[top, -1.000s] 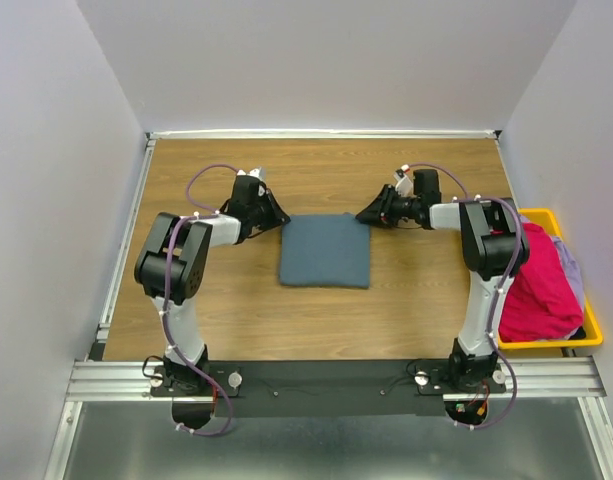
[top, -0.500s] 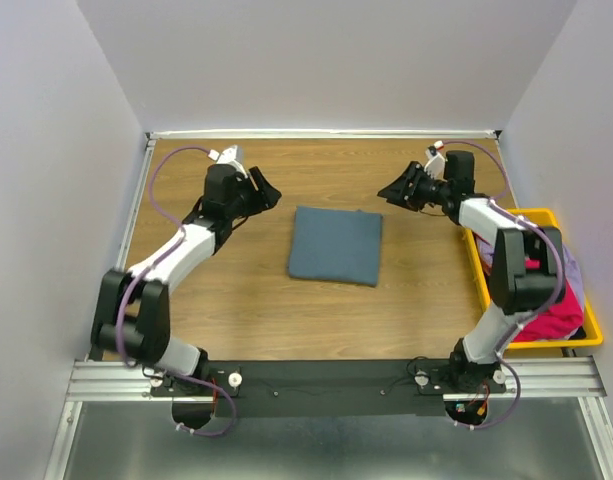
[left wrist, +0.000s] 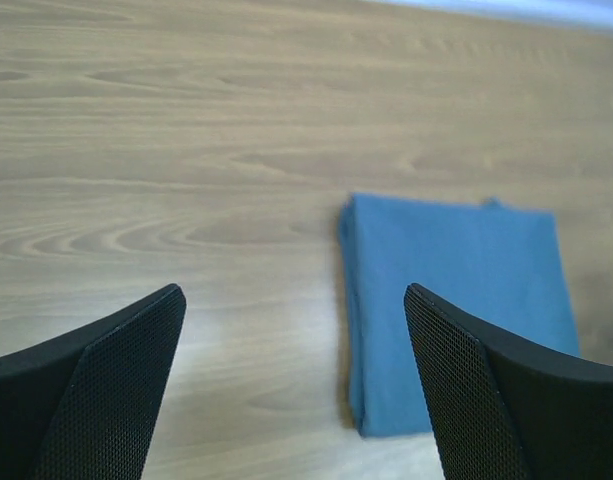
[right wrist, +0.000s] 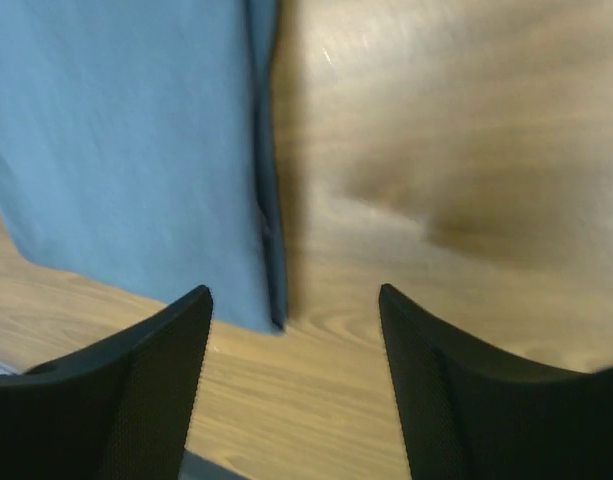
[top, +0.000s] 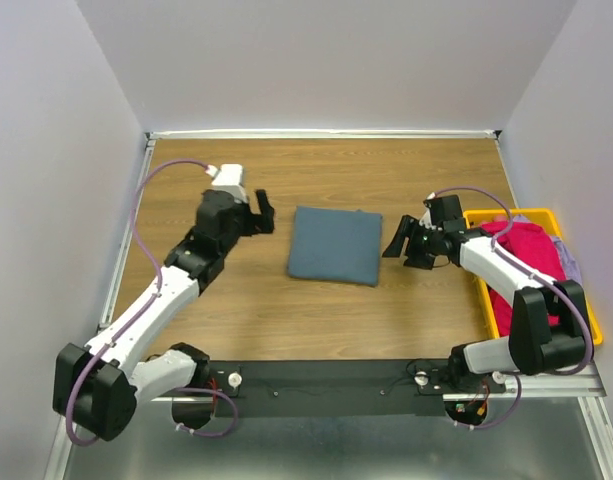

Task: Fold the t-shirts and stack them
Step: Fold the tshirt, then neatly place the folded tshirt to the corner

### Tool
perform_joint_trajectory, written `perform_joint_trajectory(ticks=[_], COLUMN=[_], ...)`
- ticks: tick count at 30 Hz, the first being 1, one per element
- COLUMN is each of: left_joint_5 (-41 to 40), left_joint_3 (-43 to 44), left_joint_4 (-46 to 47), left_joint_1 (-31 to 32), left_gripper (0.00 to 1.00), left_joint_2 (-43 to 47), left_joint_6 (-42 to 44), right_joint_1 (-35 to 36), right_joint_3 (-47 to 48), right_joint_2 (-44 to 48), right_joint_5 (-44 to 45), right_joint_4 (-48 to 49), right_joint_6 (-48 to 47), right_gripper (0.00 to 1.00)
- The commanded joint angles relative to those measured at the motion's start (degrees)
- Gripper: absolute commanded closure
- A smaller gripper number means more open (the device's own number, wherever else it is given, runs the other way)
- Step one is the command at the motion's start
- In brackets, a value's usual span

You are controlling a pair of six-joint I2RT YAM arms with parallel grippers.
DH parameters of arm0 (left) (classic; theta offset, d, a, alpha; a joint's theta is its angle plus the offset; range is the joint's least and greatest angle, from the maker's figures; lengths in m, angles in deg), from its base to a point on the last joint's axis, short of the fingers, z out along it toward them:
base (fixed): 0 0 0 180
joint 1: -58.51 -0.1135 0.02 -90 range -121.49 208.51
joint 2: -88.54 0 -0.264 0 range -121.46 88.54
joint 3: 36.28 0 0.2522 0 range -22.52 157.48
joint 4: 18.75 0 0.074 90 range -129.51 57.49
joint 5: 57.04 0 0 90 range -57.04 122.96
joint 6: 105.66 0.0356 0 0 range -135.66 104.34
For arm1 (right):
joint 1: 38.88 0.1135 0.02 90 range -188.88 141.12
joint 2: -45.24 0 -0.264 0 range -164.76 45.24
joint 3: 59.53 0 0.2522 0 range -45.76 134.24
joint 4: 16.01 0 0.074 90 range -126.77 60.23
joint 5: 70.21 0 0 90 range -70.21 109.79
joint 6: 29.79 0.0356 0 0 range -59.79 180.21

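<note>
Here, a slate blue-grey t-shirt (top: 335, 245) lies folded into a flat, nearly square packet on the wooden table (top: 286, 310), and everything else is placed from it.

To the left of this shirt, a little beyond its far-left corner, hovers the left gripper (top: 258, 213). Its jaws are spread wide with only bare wood between them. In the left wrist view the shirt sits ahead and to the right, apart from both fingers (left wrist: 106, 380), with its folded edge facing the camera.

Just off the shirt's right edge sits the right gripper (top: 400, 250), pointing towards the cloth. Its jaws also stand apart and grip nothing. In the right wrist view the shirt's layered right edge runs down between the two fingers (right wrist: 136, 400), with blue cloth on one side and wood on the other. That view is too blurred to show whether a fingertip touches the cloth.

Well to the right of the folded shirt, past the right arm, a yellow bin (top: 531, 214) holds a crumpled magenta-pink t-shirt (top: 534, 258). A pale grey-blue t-shirt (top: 568, 265) shows at that bin's far side, furthest from the folded shirt.
</note>
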Motion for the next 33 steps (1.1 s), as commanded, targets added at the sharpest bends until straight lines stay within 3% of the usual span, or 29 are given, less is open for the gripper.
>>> perform_joint_trajectory(ticks=[1, 6, 11, 13, 20, 33], left_joint_5=[-4.7, -7.5, -8.5, -8.0, -1.5, -5.9], left_joint_3=[-0.1, 2.7, 11.2, 14.1, 24.2, 34.3], left_joint_4=[-1.9, 0.2, -0.5, -0.5, -5.1, -9.9], left_joint_1=[10.0, 27.0, 37.6, 41.7, 47.4, 47.7], left_gripper=[0.02, 0.02, 0.04, 0.07, 0.23, 0.37], left_joint_2=[-2.1, -10.3, -21.8, -27.1, -42.7, -55.7], left_joint_6=[7.4, 11.5, 17.1, 19.5, 24.6, 29.4], right_joint_1=[0.0, 0.0, -0.1, -0.3, -2.9, -3.5], right_joint_3=[-1.7, -1.5, 1.9, 3.3, 4.4, 3.4], right_joint_2=[3.2, 3.9, 3.7, 2.6, 2.4, 2.6], right_joint_5=[1.9, 8.7, 12.8, 18.9, 21.6, 16.1], right_joint_4=[-4.7, -7.7, -10.3, -12.6, -15.7, -16.3], right_joint_6=[1.1, 1.9, 3.5, 3.8, 5.7, 4.7], right_gripper=[0.2, 0.18, 0.16, 0.13, 0.08, 0.08])
